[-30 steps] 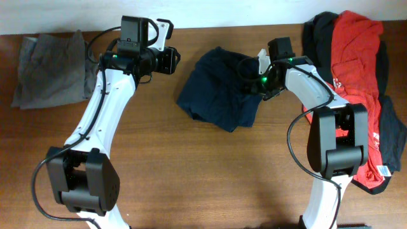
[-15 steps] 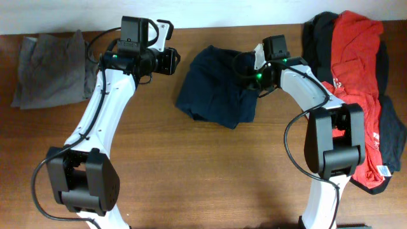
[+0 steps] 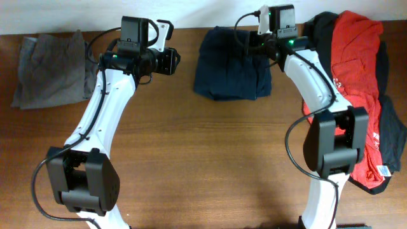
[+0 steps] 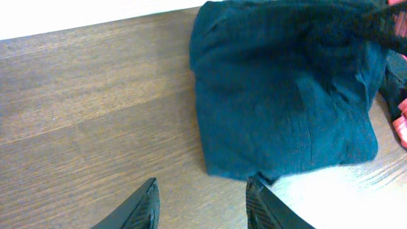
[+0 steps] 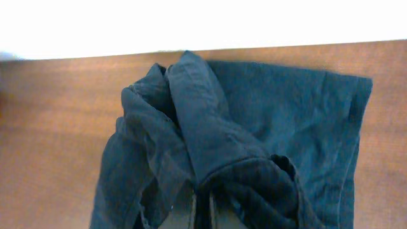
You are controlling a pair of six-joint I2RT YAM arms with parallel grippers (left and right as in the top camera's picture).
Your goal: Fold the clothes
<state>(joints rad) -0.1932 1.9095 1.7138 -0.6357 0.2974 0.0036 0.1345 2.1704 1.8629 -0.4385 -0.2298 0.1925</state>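
Note:
The navy blue shorts [image 3: 230, 69] lie bunched at the back middle of the table. They also show in the left wrist view [image 4: 286, 95] and the right wrist view [image 5: 254, 140]. My right gripper [image 3: 266, 51] is shut on the shorts at their back right edge; in its own view the fabric [image 5: 203, 197] drapes over the closed fingers. My left gripper [image 3: 172, 62] is open and empty, left of the shorts and apart from them; its fingers [image 4: 202, 207] frame bare wood.
Grey shorts [image 3: 51, 70] lie at the back left. A pile of a red T-shirt [image 3: 356, 57] and black garments [image 3: 391, 137] lies along the right side. The table's back edge is just behind the shorts.
My right gripper has pulled the navy shorts back and to the right, towards the table's far edge, and they have spread flatter. The left arm has not moved.

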